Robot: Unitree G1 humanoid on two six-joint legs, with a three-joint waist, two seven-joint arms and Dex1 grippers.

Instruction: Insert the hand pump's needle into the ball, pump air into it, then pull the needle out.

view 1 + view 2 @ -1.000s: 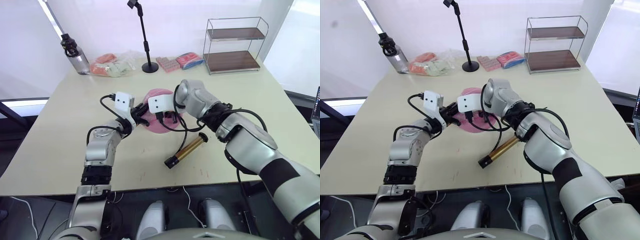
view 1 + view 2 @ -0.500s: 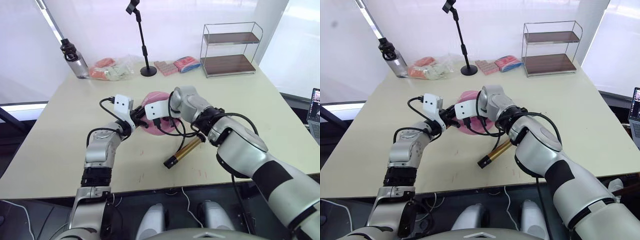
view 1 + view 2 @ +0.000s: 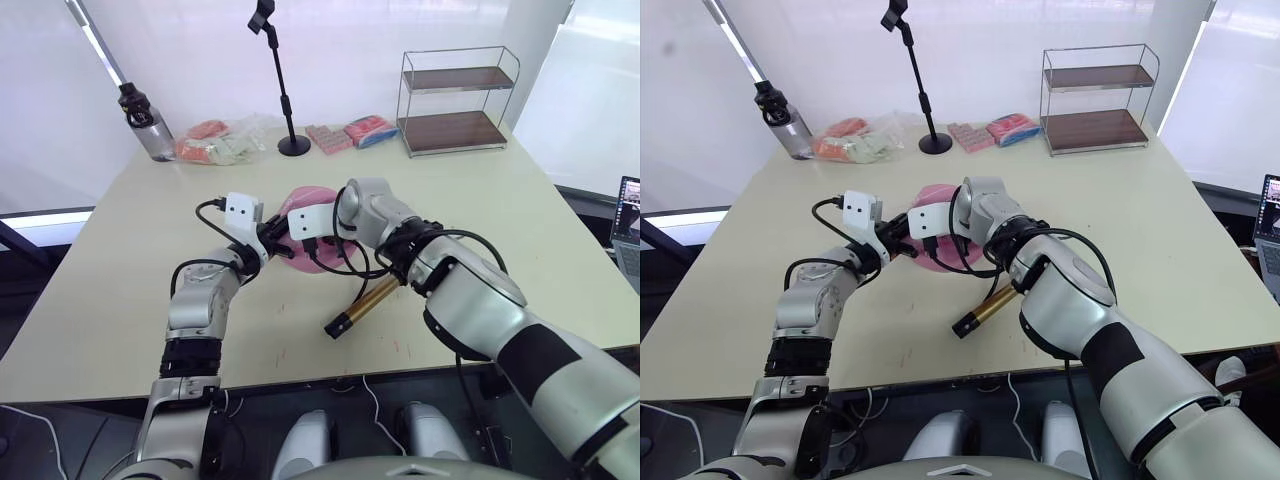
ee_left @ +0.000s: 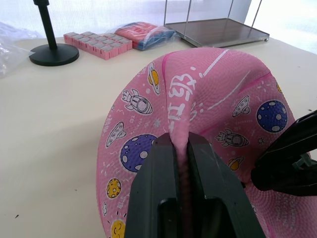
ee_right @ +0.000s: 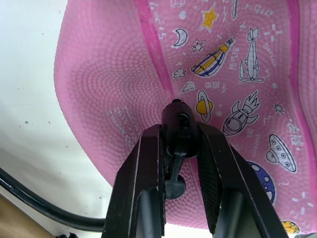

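Cream-coloured and broad, the counter (image 3: 480, 200) carries a wire shelf rack (image 3: 450, 98) at upper right, a black stand (image 3: 280, 80) at upper centre, and a water bottle (image 3: 140, 125) with some packets (image 3: 215, 140) at upper left. In the left eye view the ball (image 3: 315, 200), pink and flattened, sits near the frame's centre between the two grippers: the left gripper (image 3: 278, 243) meets it from the lower left, the right gripper (image 3: 330, 245) from the lower right, so both arms are about equally near. The hand pump (image 3: 362, 305) lies on the counter just below and right of centre, its long axis running from lower left up to the right, with its thin hose curling up toward the right gripper. In the left wrist view the left gripper (image 4: 181, 148) is clenched on a pinched fold of the ball (image 4: 218, 99), the printed face rising toward the upper frame. In the right wrist view the right gripper (image 5: 179, 136) is clamped on the black fitting of the needle (image 5: 177, 116), whose tip presses against the ball (image 5: 124, 79) right in the middle of the frame; the metal pin itself is hidden, so how deep it sits cannot be told. The likely next move is a straight push along the line of the fingers, into the ball's face.
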